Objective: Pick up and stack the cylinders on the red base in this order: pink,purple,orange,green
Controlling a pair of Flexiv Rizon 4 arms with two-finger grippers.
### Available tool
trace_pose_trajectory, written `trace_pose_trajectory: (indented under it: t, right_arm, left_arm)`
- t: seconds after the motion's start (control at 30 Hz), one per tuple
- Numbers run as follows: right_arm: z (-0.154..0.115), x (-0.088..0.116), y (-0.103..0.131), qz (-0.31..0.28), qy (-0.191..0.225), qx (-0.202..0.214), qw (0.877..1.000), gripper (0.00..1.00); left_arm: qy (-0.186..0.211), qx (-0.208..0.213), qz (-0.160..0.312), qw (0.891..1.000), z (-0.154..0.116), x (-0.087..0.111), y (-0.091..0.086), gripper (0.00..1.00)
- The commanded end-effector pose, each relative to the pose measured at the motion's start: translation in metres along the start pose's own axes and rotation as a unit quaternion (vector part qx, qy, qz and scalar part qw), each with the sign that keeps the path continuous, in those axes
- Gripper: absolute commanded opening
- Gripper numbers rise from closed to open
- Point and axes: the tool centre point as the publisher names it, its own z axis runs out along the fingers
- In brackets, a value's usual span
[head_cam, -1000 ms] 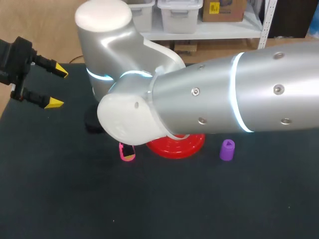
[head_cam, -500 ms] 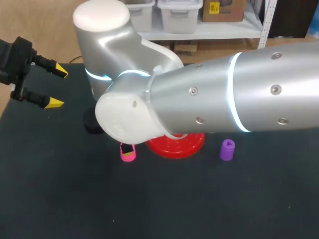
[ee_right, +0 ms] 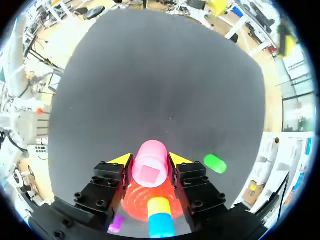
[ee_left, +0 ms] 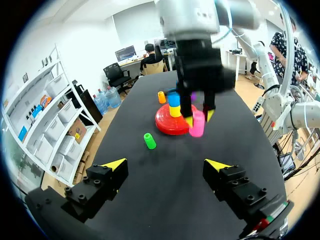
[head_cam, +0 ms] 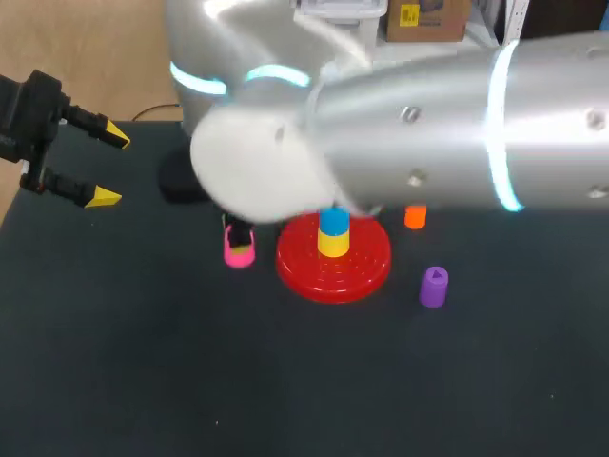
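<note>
My right gripper [head_cam: 238, 238] is shut on the pink cylinder [head_cam: 239, 252] and holds it upright just left of the red base [head_cam: 366, 271]. From the right wrist, the pink cylinder [ee_right: 150, 172] sits between the yellow-tipped fingers [ee_right: 122, 159]. A yellow and blue post [head_cam: 333, 234] stands on the base. The orange cylinder [head_cam: 415, 217] lies behind the base, the purple one [head_cam: 434, 287] to its right. In the left wrist view the green cylinder [ee_left: 148, 140] lies ahead of my left gripper [ee_left: 165, 165]. That left gripper [head_cam: 105, 167] stays open and empty at the table's far left.
My big right arm [head_cam: 428, 124] spans the back of the table above the base and hides the green cylinder from the head camera. The dark tabletop [head_cam: 285, 381] stretches bare in front of the base.
My right gripper has shut on the pink cylinder and risen with it. The arm lifted away, uncovering the post and the orange cylinder. The left arm kept still.
</note>
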Motion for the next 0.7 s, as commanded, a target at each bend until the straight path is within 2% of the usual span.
trace_pose_trajectory:
  t: [0.03, 0.13, 0.27, 0.5, 0.7]
  right_arm:
    - [-0.07, 0.016, 0.009, 0.014, -0.015, -0.03, 0.999, 0.0]
    - [-0.099, 0.027, 0.011, 0.019, -0.016, -0.056, 0.998, 0.0]
    - [-0.119, 0.047, 0.01, 0.026, -0.002, -0.046, 0.999, 0.0]
    - [-0.122, 0.076, -0.007, 0.083, -0.016, -0.026, 0.996, 0.0]
    - [-0.117, 0.096, -0.006, 0.122, -0.025, -0.033, 0.992, 0.0]
  left_arm:
    - [0.0, 0.0, 0.001, 1.0, 0.001, 0.001, 0.001, 1.0]
    - [0.0, 0.0, 0.001, 1.0, 0.001, 0.001, 0.001, 1.0]
    - [0.0, 0.0, 0.001, 1.0, 0.001, 0.001, 0.001, 1.0]
    - [0.0, 0.0, 0.001, 1.0, 0.001, 0.001, 0.001, 1.0]
    - [0.0, 0.0, 0.001, 1.0, 0.001, 0.001, 0.001, 1.0]
